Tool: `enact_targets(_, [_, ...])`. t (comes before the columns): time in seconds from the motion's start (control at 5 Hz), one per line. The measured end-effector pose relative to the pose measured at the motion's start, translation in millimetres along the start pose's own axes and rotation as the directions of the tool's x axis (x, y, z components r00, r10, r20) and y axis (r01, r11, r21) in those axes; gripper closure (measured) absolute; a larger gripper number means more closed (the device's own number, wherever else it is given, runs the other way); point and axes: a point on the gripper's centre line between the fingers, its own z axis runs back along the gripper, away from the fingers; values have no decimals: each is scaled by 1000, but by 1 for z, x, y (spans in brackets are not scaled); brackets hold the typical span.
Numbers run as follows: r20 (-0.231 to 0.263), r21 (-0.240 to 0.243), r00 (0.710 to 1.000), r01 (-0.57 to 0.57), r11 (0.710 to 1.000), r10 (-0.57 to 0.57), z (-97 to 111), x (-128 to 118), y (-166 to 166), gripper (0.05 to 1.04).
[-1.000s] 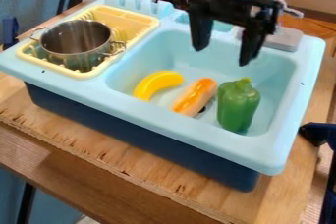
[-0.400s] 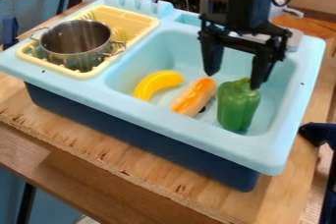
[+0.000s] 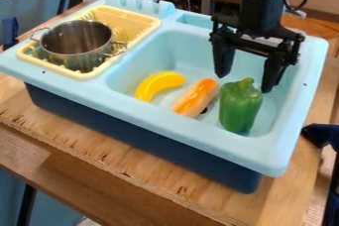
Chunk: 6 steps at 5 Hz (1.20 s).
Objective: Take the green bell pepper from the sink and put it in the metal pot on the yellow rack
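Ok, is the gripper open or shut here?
Open: the two fingers of the gripper hang wide apart near the green bell pepper, with nothing clamped between them.

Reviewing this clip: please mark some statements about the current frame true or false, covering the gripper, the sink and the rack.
1. The metal pot sits in the yellow dish rack. True.
2. The toy banana lies between the toy hot dog and the green bell pepper. False: the toy hot dog is the middle one.
3. The gripper has its fingers spread apart. True.
4. The green bell pepper has been lifted out of the sink. False: it is in the basin.
5. The toy banana is in the sink's basin. True.
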Motion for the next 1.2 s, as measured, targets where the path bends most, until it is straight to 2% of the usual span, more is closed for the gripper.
enact_targets(0.2, [-6, 3, 1000, 15, 1000, -15, 1, 1, -3, 132])
enact_targets(0.6, [-21, -2, 1000, 11, 1000, -11, -4, -3, -8, 721])
enact_targets(0.8, [-30, -10, 999, 11, 1000, -12, -6, -5, -10, 862])
enact_targets(1.2, [-46, -24, 999, 27, 999, -28, -6, -15, -11, 863])
